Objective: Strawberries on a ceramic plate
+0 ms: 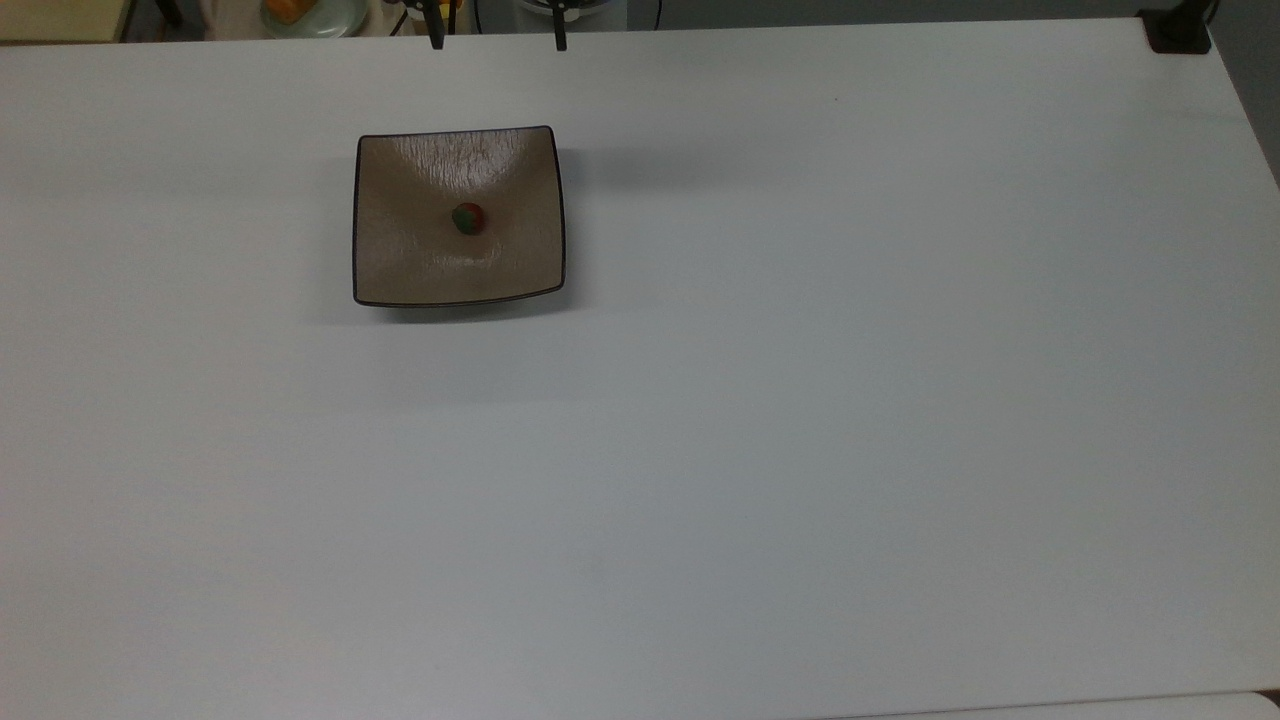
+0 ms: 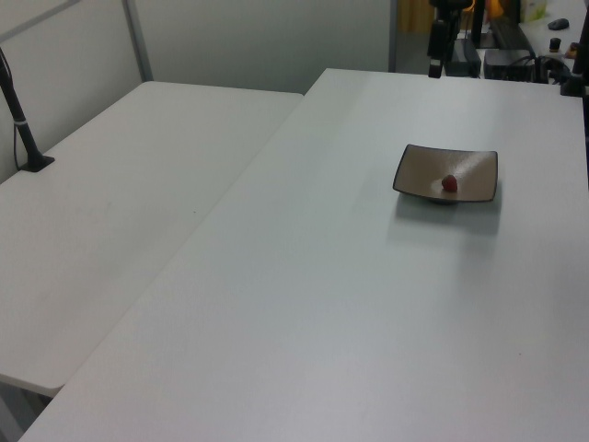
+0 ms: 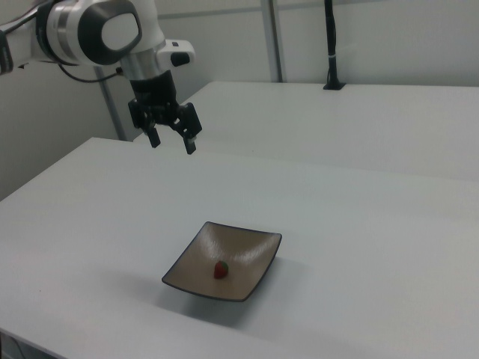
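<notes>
A small dark-red strawberry (image 1: 468, 218) (image 2: 449, 183) (image 3: 221, 269) lies near the middle of the square brown ceramic plate (image 1: 400, 260) (image 2: 419, 180) (image 3: 247, 247) on the white table. My gripper (image 3: 172, 143) hangs open and empty, high above the table and well back from the plate. Its two fingertips (image 1: 436, 43) poke in at the top view's upper edge, beyond the plate's far rim. In the left view the gripper (image 2: 435, 66) shows at the table's far end.
A second white table (image 2: 120, 203) stands beside this one. A black post (image 2: 23, 129) rises from its edge. Cluttered equipment (image 2: 515, 46) sits past the table's far edge. A black block (image 1: 1178, 30) sits at the top view's upper right corner.
</notes>
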Controlling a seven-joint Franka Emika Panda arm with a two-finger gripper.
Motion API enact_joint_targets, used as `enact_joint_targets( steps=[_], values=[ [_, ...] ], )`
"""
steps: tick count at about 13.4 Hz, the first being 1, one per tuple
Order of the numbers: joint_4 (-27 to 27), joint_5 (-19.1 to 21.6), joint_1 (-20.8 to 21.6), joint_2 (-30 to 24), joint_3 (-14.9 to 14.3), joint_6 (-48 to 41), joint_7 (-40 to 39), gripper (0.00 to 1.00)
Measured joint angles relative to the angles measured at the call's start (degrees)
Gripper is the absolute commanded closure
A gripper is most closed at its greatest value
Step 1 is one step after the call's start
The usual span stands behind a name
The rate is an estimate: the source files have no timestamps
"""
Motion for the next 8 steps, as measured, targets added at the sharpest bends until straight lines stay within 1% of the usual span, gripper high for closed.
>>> enact_joint_targets(
  steps=[3, 8],
  values=[
    [-1.0, 0.0, 0.6, 0.8, 0.1, 0.5, -7.9, 0.0],
    [-1.1, 0.0, 0.7, 1.0, 0.1, 1.0, -9.4, 0.0]
  ],
)
